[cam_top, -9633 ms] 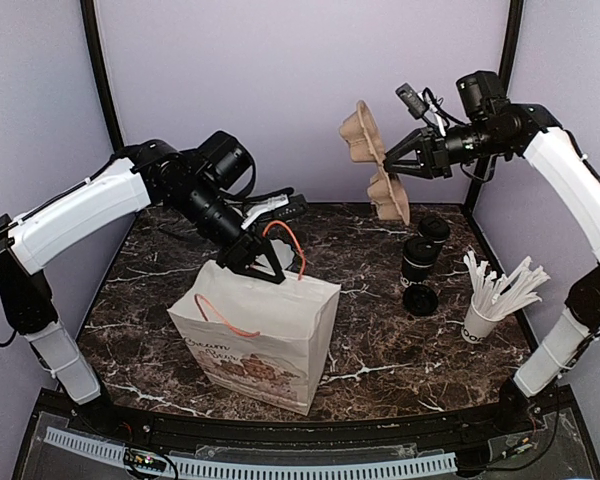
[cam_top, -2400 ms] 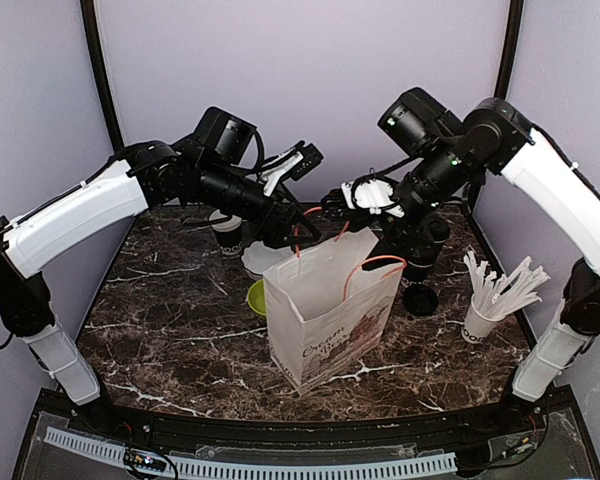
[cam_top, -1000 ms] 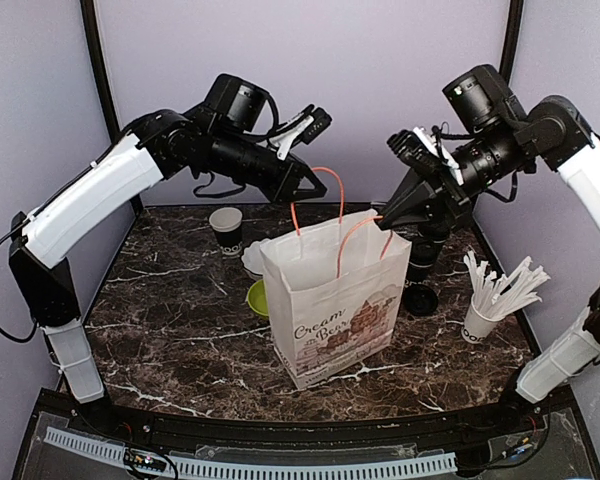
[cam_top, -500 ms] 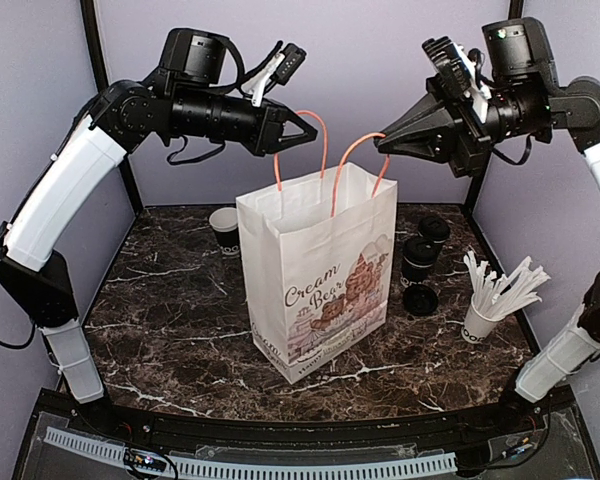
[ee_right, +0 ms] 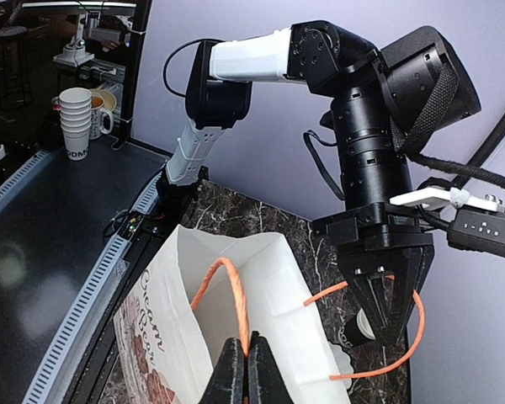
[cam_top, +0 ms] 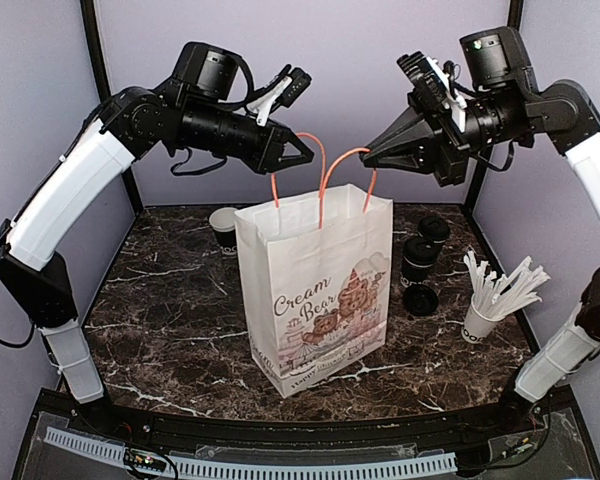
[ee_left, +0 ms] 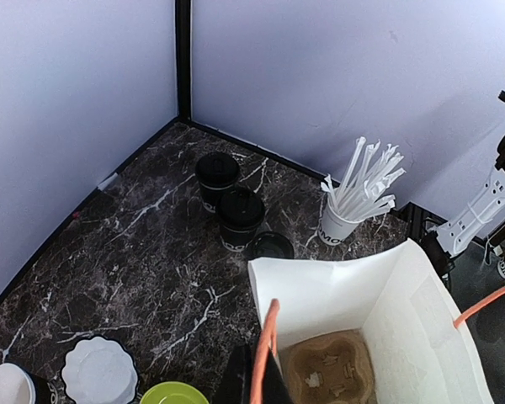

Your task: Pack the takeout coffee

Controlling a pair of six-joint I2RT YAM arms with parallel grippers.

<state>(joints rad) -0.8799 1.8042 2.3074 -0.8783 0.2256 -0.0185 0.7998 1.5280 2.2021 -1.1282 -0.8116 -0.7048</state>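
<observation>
Dark marbled surface (cam_top: 160,300), lilac walls. At upper left, the left claw (cam_top: 305,155) is pinched tight on one orange cord handle (ee_left: 263,349) of the white printed paper bag (cam_top: 315,290) at centre. At upper right, the right claw (cam_top: 368,155) pinches the other. Spreading the handles evenly should hold the mouth wide. The lidded black paper coffee cup (cam_top: 418,258) stands outside, right of the bag.

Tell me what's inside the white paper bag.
A brown cardboard cup carrier lies at the bottom of the paper bag; no cup shows in it. The left tool covers one edge, and anything beneath the carrier is hidden.
</observation>
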